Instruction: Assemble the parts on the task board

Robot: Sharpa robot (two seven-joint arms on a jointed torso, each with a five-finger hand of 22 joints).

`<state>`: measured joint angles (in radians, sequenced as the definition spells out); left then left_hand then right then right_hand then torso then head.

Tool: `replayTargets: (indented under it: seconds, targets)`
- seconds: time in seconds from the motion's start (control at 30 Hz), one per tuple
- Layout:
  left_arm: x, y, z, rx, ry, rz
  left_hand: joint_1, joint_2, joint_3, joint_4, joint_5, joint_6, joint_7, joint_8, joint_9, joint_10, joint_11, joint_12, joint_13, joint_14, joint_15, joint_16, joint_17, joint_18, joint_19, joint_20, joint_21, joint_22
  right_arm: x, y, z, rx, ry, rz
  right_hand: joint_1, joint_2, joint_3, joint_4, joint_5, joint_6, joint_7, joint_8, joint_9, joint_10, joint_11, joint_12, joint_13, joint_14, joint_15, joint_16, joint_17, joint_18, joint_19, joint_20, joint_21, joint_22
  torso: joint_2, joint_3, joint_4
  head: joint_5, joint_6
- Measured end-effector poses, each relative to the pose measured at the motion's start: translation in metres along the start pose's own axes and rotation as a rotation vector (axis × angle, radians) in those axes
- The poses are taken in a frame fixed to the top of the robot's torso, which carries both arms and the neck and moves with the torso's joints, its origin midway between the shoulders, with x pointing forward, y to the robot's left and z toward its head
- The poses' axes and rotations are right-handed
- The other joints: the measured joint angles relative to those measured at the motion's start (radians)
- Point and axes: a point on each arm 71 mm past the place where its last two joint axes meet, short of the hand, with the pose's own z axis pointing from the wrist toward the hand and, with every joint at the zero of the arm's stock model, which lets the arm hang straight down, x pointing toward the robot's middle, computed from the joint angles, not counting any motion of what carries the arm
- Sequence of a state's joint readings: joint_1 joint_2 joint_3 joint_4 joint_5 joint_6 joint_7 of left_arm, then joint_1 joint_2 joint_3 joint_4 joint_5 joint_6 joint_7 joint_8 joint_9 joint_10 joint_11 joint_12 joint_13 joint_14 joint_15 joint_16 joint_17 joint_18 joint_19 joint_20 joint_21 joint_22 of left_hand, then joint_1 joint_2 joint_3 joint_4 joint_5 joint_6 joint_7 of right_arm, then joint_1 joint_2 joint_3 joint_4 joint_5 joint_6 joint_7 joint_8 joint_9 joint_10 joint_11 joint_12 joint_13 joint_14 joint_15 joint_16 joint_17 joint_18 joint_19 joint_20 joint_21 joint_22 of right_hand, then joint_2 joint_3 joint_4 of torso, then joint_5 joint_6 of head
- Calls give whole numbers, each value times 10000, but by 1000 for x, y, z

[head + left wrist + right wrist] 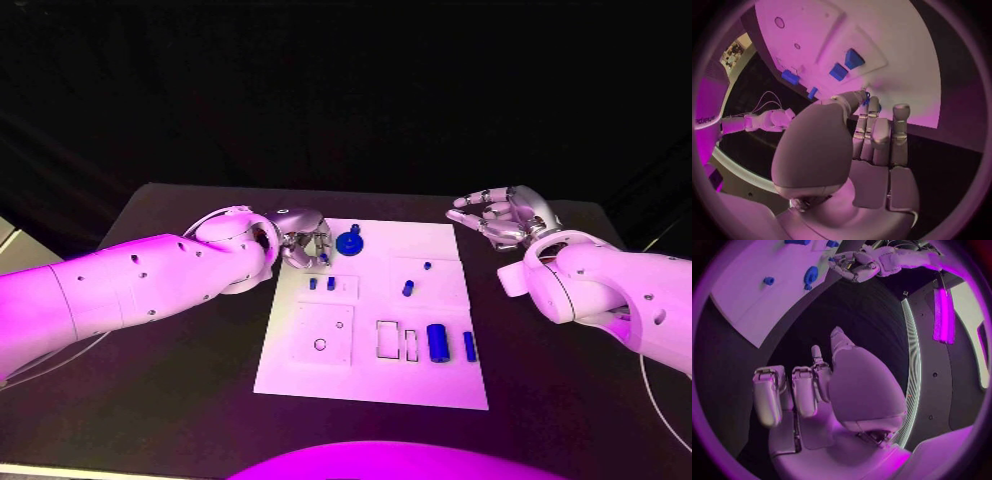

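a: black bench (173, 400) under a dark backdrop, with the white task board (378, 375) lying in the middle of it. how far along does it look?

b: early, i'd judge. most blue parts lie loose on the board: a round knobbed part (351, 243) near its far left corner, two small pegs (322, 284) by a recess, another small piece (408, 288) mid-board, and a thick cylinder (437, 343) with a slim bar (470, 346) just beside it at the near right. the rectangular slots (388, 339) next to them look unfilled.

a: and the hands?

b: the left hand (302, 244) sits at the board's far left edge, just beside the round part; its wrist view shows a small blue piece (866, 96) pinched at the fingertips (856, 99). the right hand (503, 217) hovers off the board's far right corner, fingers curled loosely apart, holding nothing.

a: so what's left?

b: nearly everything, as far as i can tell.
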<state>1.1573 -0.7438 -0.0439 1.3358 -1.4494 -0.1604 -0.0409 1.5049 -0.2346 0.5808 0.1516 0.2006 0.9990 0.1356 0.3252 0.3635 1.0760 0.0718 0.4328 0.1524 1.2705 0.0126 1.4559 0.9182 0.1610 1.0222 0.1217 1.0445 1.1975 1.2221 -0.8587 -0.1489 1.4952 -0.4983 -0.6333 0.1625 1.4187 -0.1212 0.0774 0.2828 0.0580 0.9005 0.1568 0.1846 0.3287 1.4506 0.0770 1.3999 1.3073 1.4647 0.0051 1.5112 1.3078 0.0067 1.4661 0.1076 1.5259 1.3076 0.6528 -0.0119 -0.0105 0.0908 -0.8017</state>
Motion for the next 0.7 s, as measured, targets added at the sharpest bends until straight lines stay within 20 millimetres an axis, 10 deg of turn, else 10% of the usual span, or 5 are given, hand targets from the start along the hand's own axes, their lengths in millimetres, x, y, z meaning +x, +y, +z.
replayTargets:
  seconds: [0.7]
  targets:
    - [4, -4, 8, 58, 303, -4, -40, -41, 0, -56, 0, -1, -1, -3, -2, 73, -2, -61, 1, 0, 0, 0, -14, 1, 0, 0, 0, -1, 1, 0, 0, -8, 14, 2, 0, 0, 0, 0, 0, -34, 33, 0, 0, 0, 0, 0, 0, 0, 0, 0, -2, 0, 0, 0, 0, -2, 2, -7, 4, -17, -50]
